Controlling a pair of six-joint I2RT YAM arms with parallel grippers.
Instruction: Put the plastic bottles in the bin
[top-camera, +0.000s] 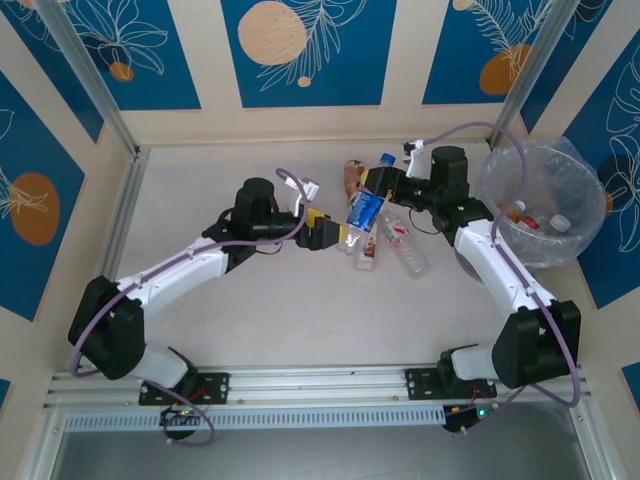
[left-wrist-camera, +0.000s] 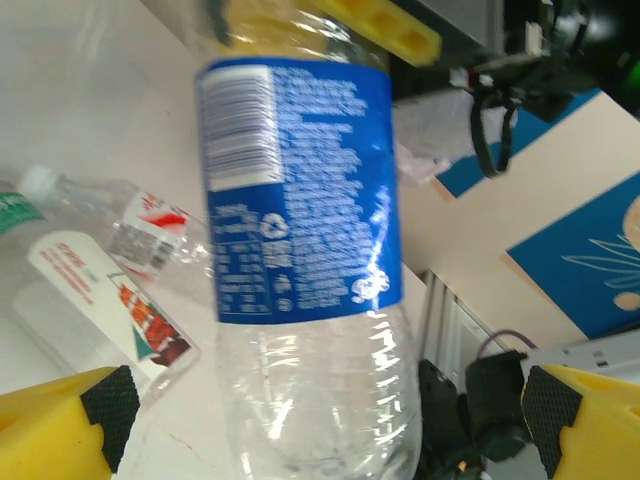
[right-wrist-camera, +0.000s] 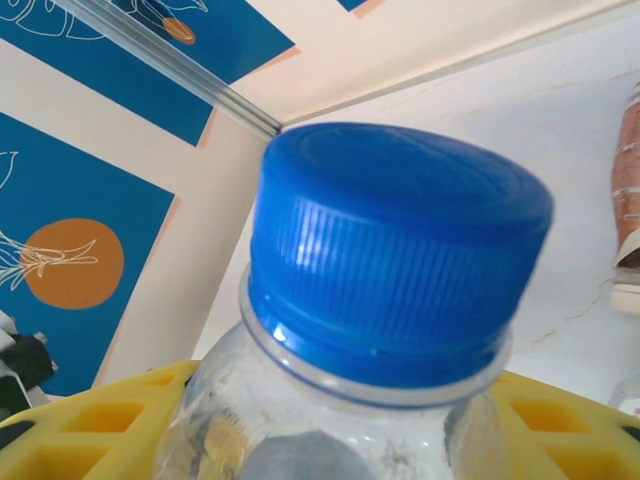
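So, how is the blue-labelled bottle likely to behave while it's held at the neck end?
The blue-labelled bottle looks clear and empty, so it is probably light. Its thin, ribbed wall would likely dent if squeezed. The right gripper is closed just below the cap, so the long body may swing or pivot.

Bin (top-camera: 590, 235) at table's (top-camera: 200, 210) right rear, bottles (top-camera: 530, 215) inside it, tilted bottle (top-camera: 365, 210) mid-table left of bin, two lying bottles (top-camera: 408, 252) just before it, another bottle (top-camera: 353, 178) behind.

Top external looked down from above, behind arm bases (top-camera: 185, 385), over whole desk (top-camera: 250, 320). Left wrist sat close on blue-label bottle (left-wrist-camera: 300, 200); right wrist closer, at its blue cap (right-wrist-camera: 400, 240). All views shared bottle.
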